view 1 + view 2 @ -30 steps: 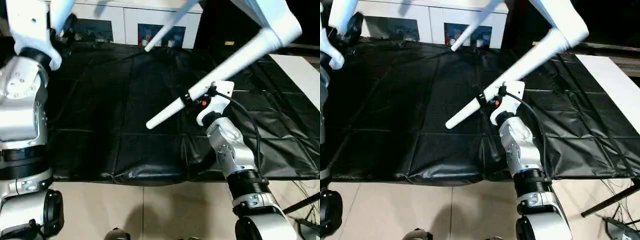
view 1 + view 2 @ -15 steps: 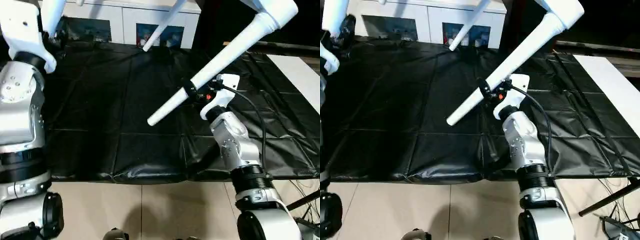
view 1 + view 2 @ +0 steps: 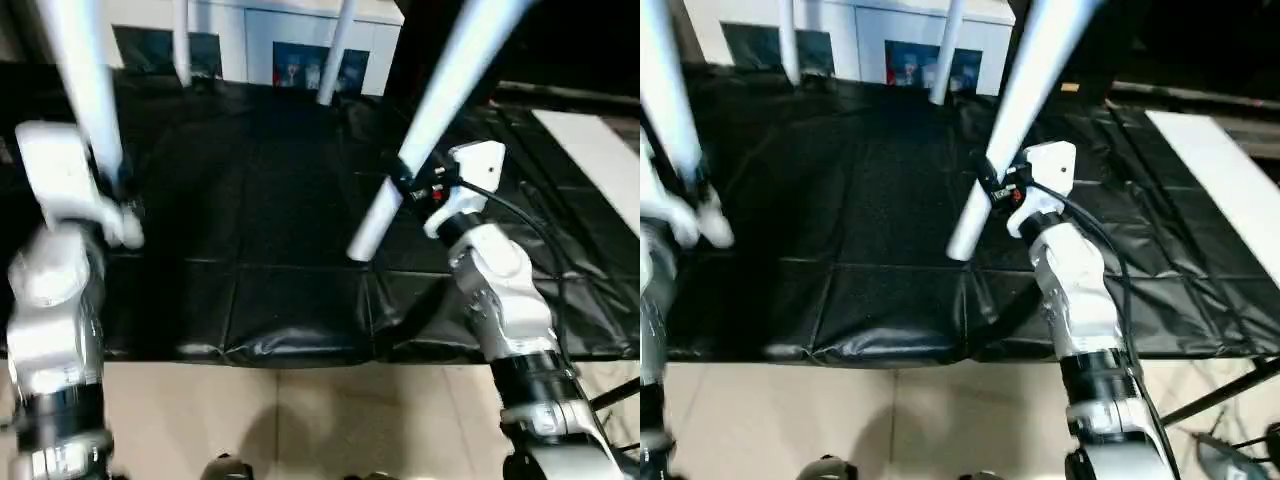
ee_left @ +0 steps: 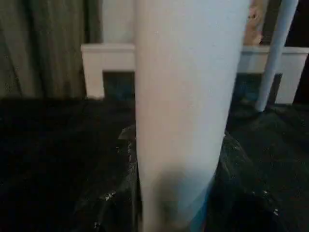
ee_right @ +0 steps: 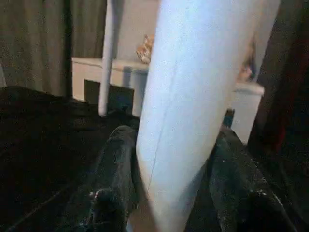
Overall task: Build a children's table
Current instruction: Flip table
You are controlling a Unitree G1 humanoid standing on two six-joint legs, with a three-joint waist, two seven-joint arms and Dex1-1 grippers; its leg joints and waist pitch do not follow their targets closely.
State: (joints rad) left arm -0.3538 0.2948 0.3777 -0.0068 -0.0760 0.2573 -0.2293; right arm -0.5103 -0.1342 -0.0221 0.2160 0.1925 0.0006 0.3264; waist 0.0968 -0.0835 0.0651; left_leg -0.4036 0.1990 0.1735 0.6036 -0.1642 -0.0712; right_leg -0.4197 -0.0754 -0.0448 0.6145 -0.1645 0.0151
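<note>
holding the children's table by two of its legs, the robot has it up off the black sheet [image 3: 250, 200], feet pointing down. the right hand [image 3: 405, 185] is clenched round the near right leg [image 3: 420, 130] low on its taper, just above the rounded foot that hangs over the sheet; in the right wrist view the dark fingers [image 5: 116, 169] sit on either side of that leg. the left hand [image 3: 112, 178] is likewise clamped on the near left leg [image 3: 80, 90], and the left wrist view shows the leg standing between its fingers [image 4: 123, 159]. the two far legs [image 3: 335, 50] reach down near the white cabinet [image 3: 270, 40] at the back edge of the sheet. the tabletop itself is above the top of the pictures. judging by the look, the legs are stiff, smooth, hollow plastic, so light but slick, and the taper means a grip low down could slide toward the foot. a long leg held near its tip also acts as a lever on its socket, so the joint may twist or pop loose if the two hands do not move together. taking hold higher, nearer the thick end, seems safer.
</note>
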